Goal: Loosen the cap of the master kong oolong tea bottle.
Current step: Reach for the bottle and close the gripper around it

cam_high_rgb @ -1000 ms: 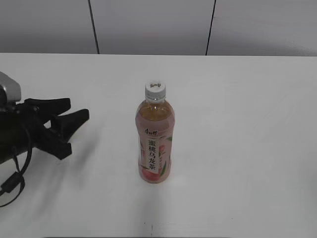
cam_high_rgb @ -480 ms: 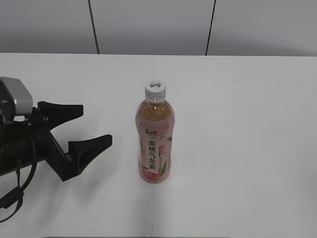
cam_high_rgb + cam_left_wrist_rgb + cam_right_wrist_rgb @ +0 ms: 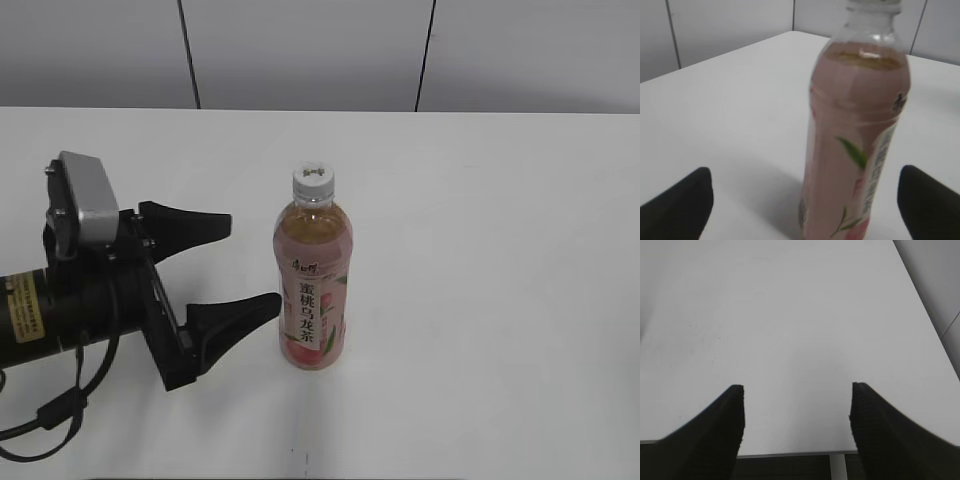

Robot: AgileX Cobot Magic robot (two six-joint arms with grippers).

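The master kong oolong tea bottle (image 3: pixel 313 290) stands upright in the middle of the white table (image 3: pixel 480 220), pale amber tea inside, pink-and-white peach label facing front. Its white ribbed cap (image 3: pixel 313 180) is on top. My left gripper (image 3: pixel 252 265) is open, its black fingers (image 3: pixel 235 318) pointing right, just left of the bottle and apart from it. In the left wrist view the bottle (image 3: pixel 855 130) stands right of centre between the two open fingertips (image 3: pixel 677 202), close to the right one; the cap is cut off at the top edge. My right gripper (image 3: pixel 796 392) is open and empty over bare table; it is not in the exterior view.
The table's front edge (image 3: pixel 790 454) shows under the right gripper. A grey panelled wall (image 3: pixel 310 50) stands behind the table. A black cable (image 3: pixel 50 415) hangs from the left arm at the lower left.
My left arm has moved right toward the bottle, and its jaws have opened wider. The bottle has not moved.
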